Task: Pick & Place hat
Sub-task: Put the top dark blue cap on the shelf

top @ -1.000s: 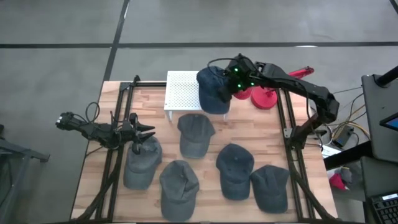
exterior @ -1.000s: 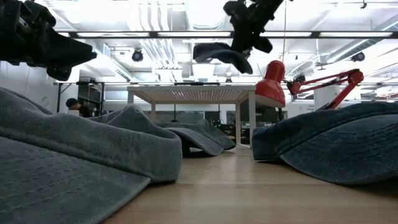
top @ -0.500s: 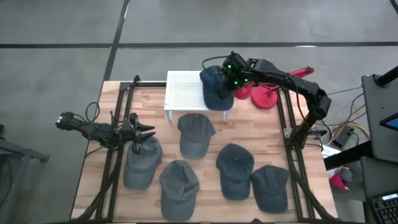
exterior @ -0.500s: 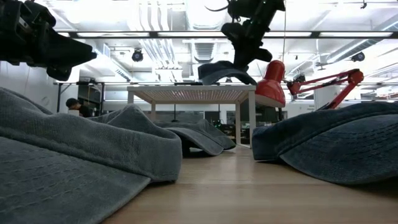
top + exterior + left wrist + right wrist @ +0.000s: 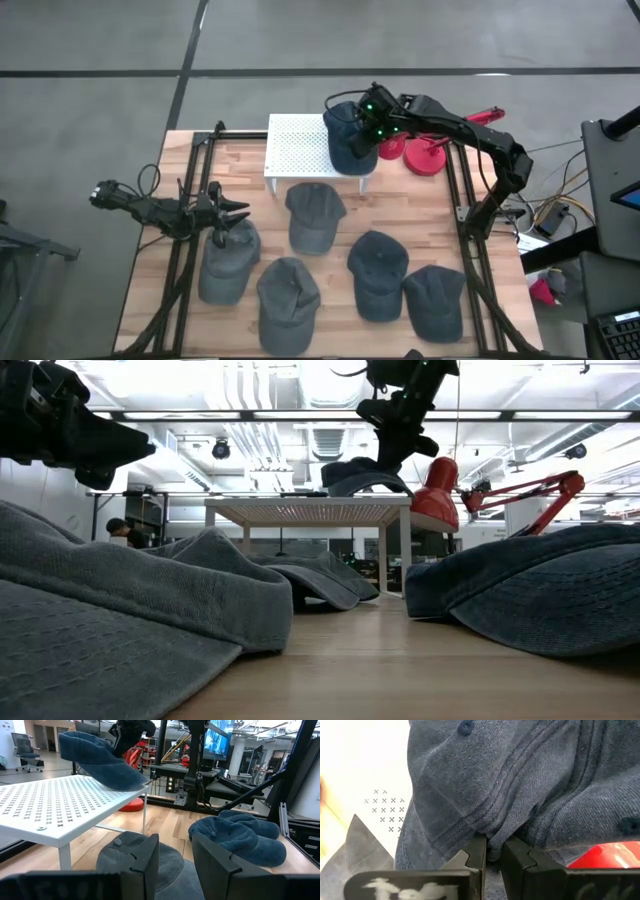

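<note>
- Near edge of table point(image 5: 340, 210): one grey and two dark blue caps in a row, near-left cap point(image 5: 288, 303), near-middle cap point(image 5: 379, 272), near-right cap point(image 5: 435, 302).
- Left cap point(image 5: 226, 262) lies a bit farther back on the left side, right under the left gripper.
- Left gripper point(image 5: 232, 211) hovers over the left cap's far end, arm coming in from the left, idle; fingers point(image 5: 145, 865) stand apart with nothing between them.
- Centre cap point(image 5: 314, 213) lies mid-table, just near of the rack.
- White perforated rack point(image 5: 295, 150) stands at the far middle of the table on thin legs.
- Hat point(image 5: 347, 142), the task's one, sits on the rack's right end, brim pointing toward the near edge; in the low view it rests on the rack top point(image 5: 358, 477).
- Right gripper point(image 5: 372, 128) is at the hat's right side, arm reaching in from the far right; fingers point(image 5: 476, 854) pinch a fold of the hat's fabric, clenched on it.
- Red lamp point(image 5: 428, 152) stands on the far right of the table, just right of the hat and gripper, base beside the rack.
- Low view: lamp's red shade point(image 5: 437, 491) shows behind the rack's right leg.
- Black frame rails point(image 5: 190, 250) run near-to-far along both table sides.
- Far room in the low view: a person point(image 5: 117, 531) at far left, small, details can't be told.
</note>
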Action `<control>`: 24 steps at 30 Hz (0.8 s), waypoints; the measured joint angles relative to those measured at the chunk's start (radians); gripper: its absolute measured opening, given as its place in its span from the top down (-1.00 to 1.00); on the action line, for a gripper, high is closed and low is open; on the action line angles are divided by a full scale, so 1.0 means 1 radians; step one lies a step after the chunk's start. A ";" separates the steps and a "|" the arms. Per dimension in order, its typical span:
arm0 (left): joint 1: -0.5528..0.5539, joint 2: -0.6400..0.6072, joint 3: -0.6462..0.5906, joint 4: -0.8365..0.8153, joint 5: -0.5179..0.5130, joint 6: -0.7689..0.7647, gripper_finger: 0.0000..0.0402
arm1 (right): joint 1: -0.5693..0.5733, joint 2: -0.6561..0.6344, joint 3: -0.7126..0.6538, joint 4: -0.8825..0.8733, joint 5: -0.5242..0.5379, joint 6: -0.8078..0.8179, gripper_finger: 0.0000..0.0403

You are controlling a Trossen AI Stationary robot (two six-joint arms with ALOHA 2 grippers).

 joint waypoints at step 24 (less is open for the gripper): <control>0.000 0.000 0.000 0.000 0.000 0.000 0.39 | 0.000 0.000 -0.002 -0.009 -0.010 0.005 0.69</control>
